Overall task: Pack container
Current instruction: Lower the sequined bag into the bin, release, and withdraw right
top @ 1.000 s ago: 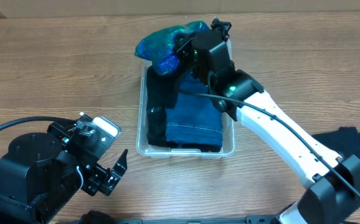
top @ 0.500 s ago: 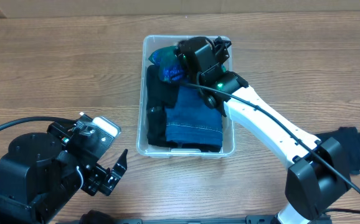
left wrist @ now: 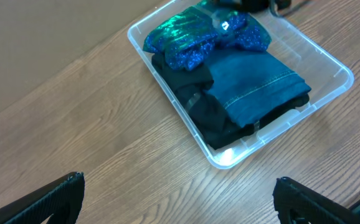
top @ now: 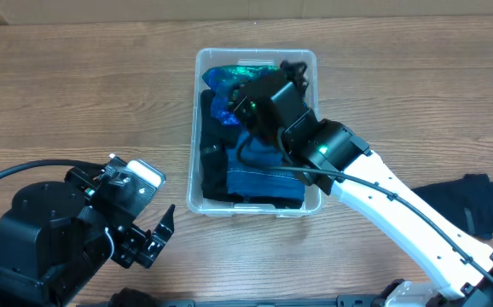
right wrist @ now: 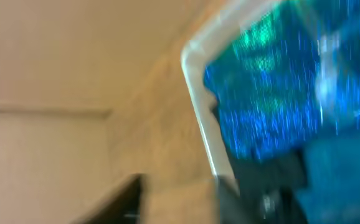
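The clear container (top: 192,170) stands at mid-table; it also shows in the left wrist view (left wrist: 336,70). It holds a black garment (top: 214,158), folded blue jeans (top: 268,175) and a sparkly blue-green garment (top: 223,81) at its far end. My right gripper (top: 240,95) hovers over the sparkly garment, open with nothing between its fingers. The blurred right wrist view shows its jaws (right wrist: 180,202) above the container's rim (right wrist: 200,112) and the sparkly garment (right wrist: 273,93). My left gripper (top: 154,239) is open and empty over bare wood (left wrist: 180,205), near left of the container.
A loose black garment (top: 472,205) lies on the table at the right. My right arm (top: 400,213) stretches from the near right corner across to the container. The left arm's base (top: 50,230) fills the near left.
My right gripper carried the sparkly garment from above the container's far rim down into it, let go, and drew back toward the near side. The left arm has not moved.
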`<control>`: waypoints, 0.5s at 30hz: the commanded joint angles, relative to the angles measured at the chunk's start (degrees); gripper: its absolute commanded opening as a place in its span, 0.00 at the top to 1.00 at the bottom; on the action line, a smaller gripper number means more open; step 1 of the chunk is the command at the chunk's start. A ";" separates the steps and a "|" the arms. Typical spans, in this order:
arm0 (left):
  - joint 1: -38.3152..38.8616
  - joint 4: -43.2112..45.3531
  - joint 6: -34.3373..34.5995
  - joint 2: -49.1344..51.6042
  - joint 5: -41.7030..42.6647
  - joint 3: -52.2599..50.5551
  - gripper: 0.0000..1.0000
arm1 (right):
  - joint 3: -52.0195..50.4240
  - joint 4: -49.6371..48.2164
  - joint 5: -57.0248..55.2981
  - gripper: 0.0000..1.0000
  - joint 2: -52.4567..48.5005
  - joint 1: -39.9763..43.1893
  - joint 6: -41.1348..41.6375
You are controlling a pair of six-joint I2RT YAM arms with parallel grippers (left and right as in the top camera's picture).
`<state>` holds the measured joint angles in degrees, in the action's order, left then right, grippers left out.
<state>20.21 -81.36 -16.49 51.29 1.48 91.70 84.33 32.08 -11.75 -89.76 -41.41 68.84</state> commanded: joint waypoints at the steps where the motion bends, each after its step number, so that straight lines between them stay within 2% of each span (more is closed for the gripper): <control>1: -0.37 0.13 0.83 -0.02 -0.39 -0.04 0.00 | 1.14 -3.41 -3.63 0.96 -4.24 2.80 -6.40; 7: -0.35 0.13 0.85 -0.02 -0.39 -0.07 0.00 | 1.14 -6.71 4.94 0.96 -16.52 6.16 -6.27; 14: -0.35 0.13 0.83 -0.02 -0.39 -0.04 0.00 | 1.20 1.07 10.99 0.96 -16.63 6.43 -6.38; 15: -0.35 0.13 0.85 -0.02 -0.39 -0.07 0.00 | 1.31 1.25 12.37 0.96 -15.39 6.78 -8.35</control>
<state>20.21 -81.38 -16.49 51.29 1.48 91.68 84.47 32.80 -3.51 -107.31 -35.27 62.92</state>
